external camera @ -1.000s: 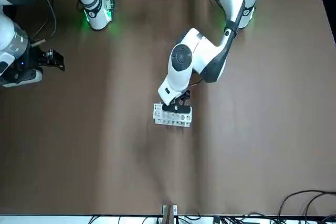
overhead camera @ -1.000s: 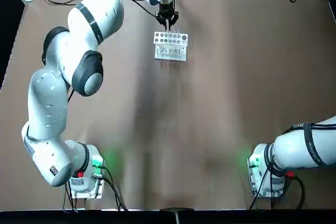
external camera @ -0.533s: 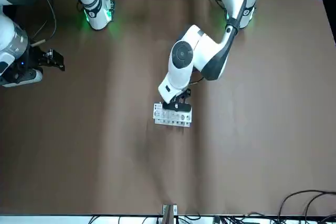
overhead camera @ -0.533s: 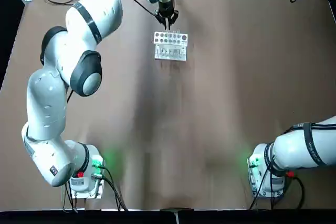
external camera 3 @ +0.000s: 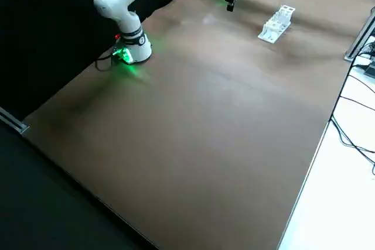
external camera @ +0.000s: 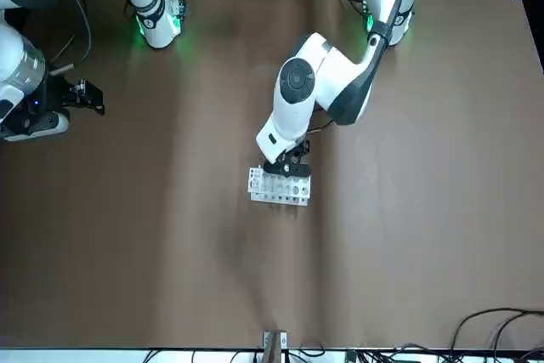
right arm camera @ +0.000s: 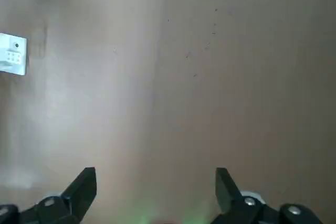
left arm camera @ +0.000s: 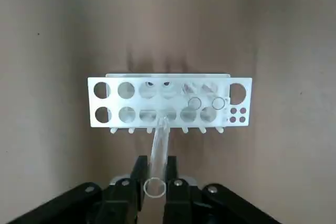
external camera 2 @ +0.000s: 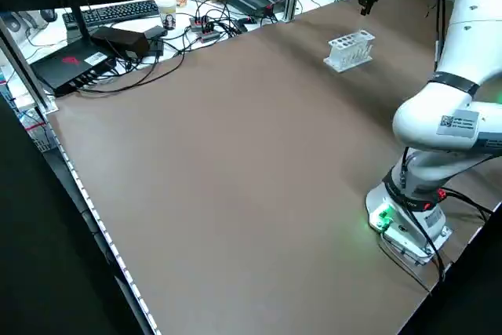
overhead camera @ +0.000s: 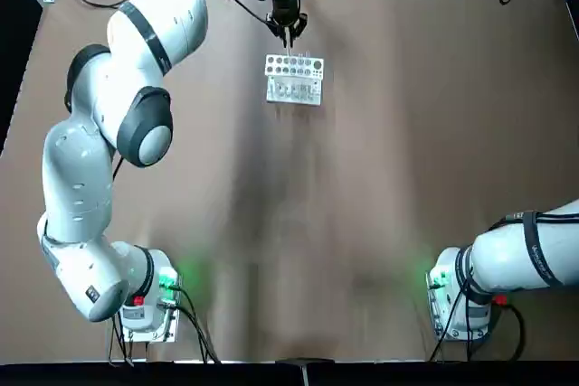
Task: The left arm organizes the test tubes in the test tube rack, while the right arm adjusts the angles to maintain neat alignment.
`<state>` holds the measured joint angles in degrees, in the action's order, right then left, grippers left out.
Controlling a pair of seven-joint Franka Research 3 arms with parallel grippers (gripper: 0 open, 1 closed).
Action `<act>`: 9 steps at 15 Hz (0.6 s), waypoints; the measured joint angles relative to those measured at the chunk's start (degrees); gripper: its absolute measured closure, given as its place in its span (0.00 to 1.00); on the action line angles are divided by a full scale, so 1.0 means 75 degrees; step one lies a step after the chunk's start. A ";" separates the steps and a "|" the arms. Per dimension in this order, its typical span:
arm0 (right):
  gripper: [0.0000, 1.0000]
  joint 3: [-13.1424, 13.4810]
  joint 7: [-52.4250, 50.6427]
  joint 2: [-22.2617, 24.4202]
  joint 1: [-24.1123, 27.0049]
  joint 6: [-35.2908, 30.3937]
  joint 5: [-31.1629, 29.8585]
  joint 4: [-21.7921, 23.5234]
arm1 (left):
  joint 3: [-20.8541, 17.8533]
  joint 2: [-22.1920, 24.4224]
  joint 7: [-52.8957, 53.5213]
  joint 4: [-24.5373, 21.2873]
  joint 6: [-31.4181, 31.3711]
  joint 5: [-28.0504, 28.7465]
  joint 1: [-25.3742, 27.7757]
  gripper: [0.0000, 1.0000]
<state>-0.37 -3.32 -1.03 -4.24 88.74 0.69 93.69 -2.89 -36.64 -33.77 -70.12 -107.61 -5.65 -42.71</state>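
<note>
White and jointed, the left arm (overhead camera: 81, 178) is reaching to the surface's (overhead camera: 362, 178) far edge, its jaws pinching a clear tube (left arm camera: 158, 156) above the rack (overhead camera: 294, 80), near that edge. The right arm (overhead camera: 520, 255) is hovering idle, its jaws spread in its wrist view. The left wrist view is showing two tube rims (left arm camera: 218, 103) in the rack, indistinct from overhead.

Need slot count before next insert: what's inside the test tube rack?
Two seated test tubes show as clear rims in the rack. A third is in the left gripper, over the rack's edge; its tip's depth isn't clear.
</note>
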 joint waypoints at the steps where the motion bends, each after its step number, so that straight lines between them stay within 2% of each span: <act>1: 0.00 0.0000 0.0000 0.0000 0.0000 0.0000 0.0000 0.0000 | 0.0000 0.0019 0.0000 0.0000 0.0004 0.0000 0.0000 0.80; 9: 0.00 0.0000 0.0000 0.0000 0.0000 0.0000 0.0000 0.0000 | -0.0005 0.0061 -0.0003 0.0001 -0.0041 0.0000 0.0008 0.80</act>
<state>-0.37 -3.32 -1.03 -4.24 88.74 0.69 93.69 -2.93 -36.19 -33.80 -70.11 -107.92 -5.65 -42.65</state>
